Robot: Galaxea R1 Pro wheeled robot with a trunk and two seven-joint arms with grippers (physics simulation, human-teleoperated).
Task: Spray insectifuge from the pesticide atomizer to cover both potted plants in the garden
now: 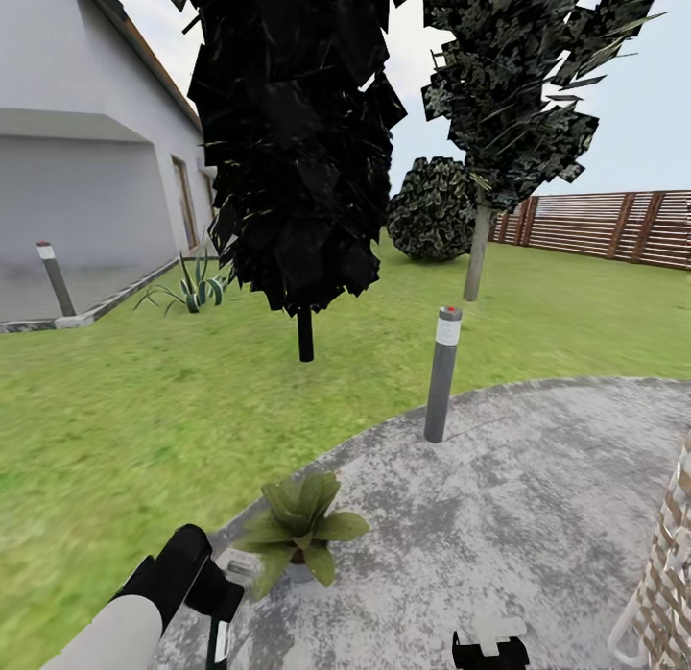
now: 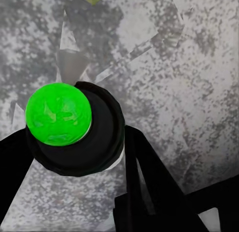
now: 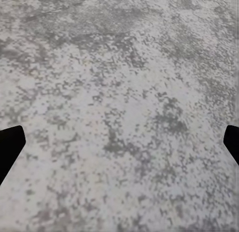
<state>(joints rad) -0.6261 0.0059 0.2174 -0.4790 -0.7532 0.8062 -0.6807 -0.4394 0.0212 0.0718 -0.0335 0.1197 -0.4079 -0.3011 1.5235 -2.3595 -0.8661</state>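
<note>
One potted plant (image 1: 299,531), two trees (image 1: 297,142) — two bollards (image 1: 442,374), one round shrub (image 1: 434,209).

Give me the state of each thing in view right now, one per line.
left gripper: shut on a dark bottle with a bright green top.
bottle: held over the paved patch, near the potted plant.
potted plant: upright at the edge of the paved patch.
right gripper: open, fingertips wide apart, over bare paving.
bollard: standing upright at the patch's rim.
</note>
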